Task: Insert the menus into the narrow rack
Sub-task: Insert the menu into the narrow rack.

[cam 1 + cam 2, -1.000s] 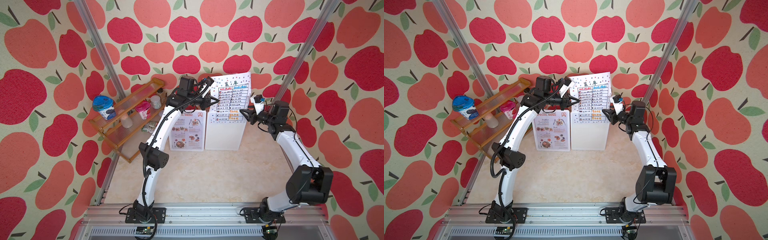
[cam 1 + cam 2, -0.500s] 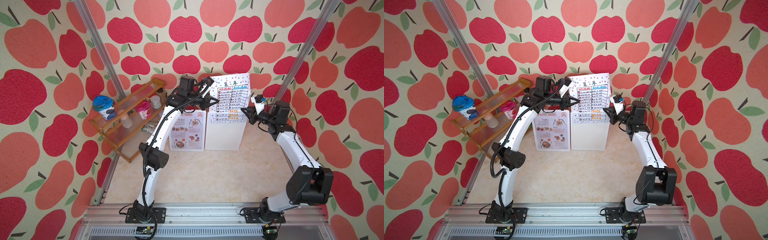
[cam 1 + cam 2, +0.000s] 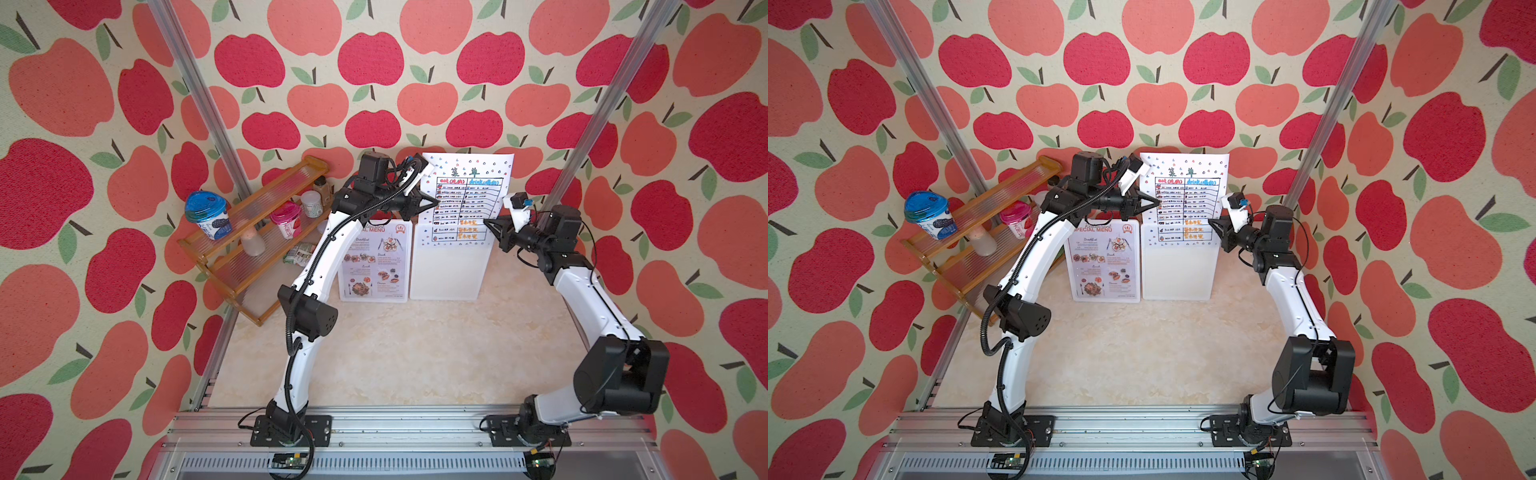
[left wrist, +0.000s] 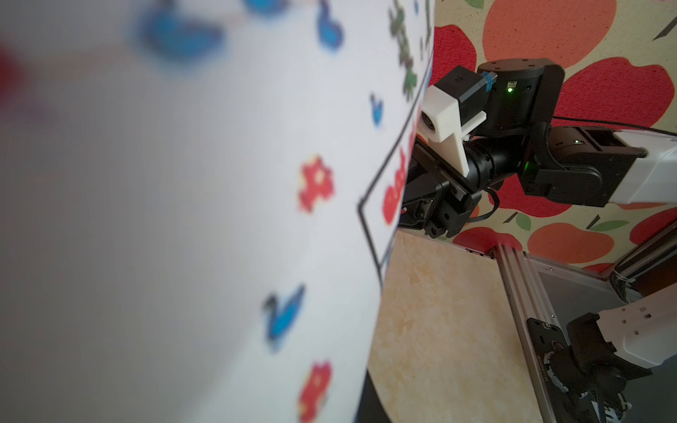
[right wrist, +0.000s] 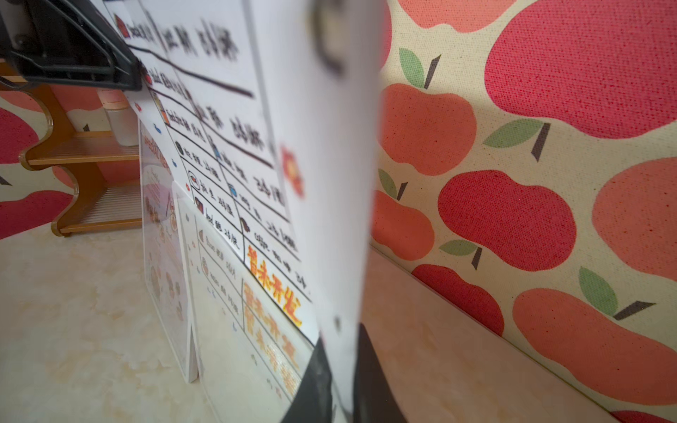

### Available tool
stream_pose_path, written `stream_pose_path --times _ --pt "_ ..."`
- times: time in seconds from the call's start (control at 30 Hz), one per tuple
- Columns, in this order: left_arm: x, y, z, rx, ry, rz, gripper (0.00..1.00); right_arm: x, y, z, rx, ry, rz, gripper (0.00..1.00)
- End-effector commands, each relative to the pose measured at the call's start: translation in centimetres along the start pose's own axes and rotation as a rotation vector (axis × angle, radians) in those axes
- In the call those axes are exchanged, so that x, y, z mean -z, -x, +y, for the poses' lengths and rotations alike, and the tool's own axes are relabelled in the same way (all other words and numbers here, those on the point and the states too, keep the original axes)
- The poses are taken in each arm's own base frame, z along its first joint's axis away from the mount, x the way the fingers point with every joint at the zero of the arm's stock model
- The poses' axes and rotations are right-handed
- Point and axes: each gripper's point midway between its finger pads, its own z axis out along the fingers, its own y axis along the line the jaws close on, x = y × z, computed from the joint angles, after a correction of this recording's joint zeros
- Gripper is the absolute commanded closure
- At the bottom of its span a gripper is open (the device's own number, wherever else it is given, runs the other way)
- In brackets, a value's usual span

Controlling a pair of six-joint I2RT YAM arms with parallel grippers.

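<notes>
White paper, upright, half in.

Both top views: the table menu [image 3: 465, 187] stands with its long axis vertical at the far wall. Its bottom end is down inside the rack [image 3: 446, 274], right pocket, and the top half sticks out above the rim. Just beside it, the photo menu [image 3: 374, 266] sits fully down in the left pocket.
- On the sheet's left edge, mid-height: left gripper [image 3: 432, 203], pinching.
- On the right edge, lower, just above the rack rim: right gripper [image 3: 489, 222], also pinching.
- Travel is straight down. The right one is nearer the rim, so my read is it runs out of room first.
- Far left, well apart: wooden shelf [image 3: 249, 232] with cups [image 3: 206, 214]. Cup labels are too small to read.
- Readable in a top view, on the photo menu [image 3: 1104, 266]: "Restaurant SPECIAL MENU" in red, plus "Breakfast" and "Lunch". The table columns are headed "eat" in red and "drink" in blue.

Left wrist view: the table menu [image 4: 219, 183] fills most of the picture, blurred, close to the lens. Red flowers and blue bird shapes run along its border. The arm's own fingers are mostly hidden. The right arm [image 4: 513, 157] shows beyond the sheet's edge.

Right wrist view: the sheet's edge runs between the right gripper's two dark fingers [image 5: 315, 384], which are pressed on the paper. The left gripper [image 5: 132, 77] tip is closed on the opposite edge. Orange characters read 暂未开发, repeated down the lower rows, partly behind the clear rack front [image 5: 219, 348].
</notes>
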Motion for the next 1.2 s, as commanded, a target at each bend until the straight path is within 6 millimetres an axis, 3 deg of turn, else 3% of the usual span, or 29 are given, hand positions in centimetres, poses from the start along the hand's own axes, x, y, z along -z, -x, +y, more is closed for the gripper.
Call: stream_pose_path --times 0.0,0.3,0.67,0.83,1.03,1.17 --pt "-0.7 -0.8 0.0 0.007 -0.017 0.012 0.87 0.3 -0.7 -0.5 -0.016 -0.021 0.033 0.78" --pt "-2.0 -2.0 -0.4 0.005 -0.021 0.048 0.89 0.3 2.1 0.0 0.01 -0.001 -0.049 0.57" --pt "-2.4 -3.2 0.0 0.03 -0.011 0.079 0.89 -0.1 4.1 0.0 0.066 -0.004 -0.095 0.55" --pt "-1.6 -2.8 0.6 0.03 0.015 0.073 0.83 -0.2 4.4 -0.1 0.074 -0.002 -0.099 0.62" --pt "-1.1 -2.2 1.2 0.01 0.042 0.058 0.63 -0.3 4.0 0.1 0.072 0.012 -0.097 0.84" --pt "-0.9 -1.8 1.5 -0.006 0.053 0.045 0.57 -0.2 3.5 0.1 0.067 0.01 -0.087 0.9"
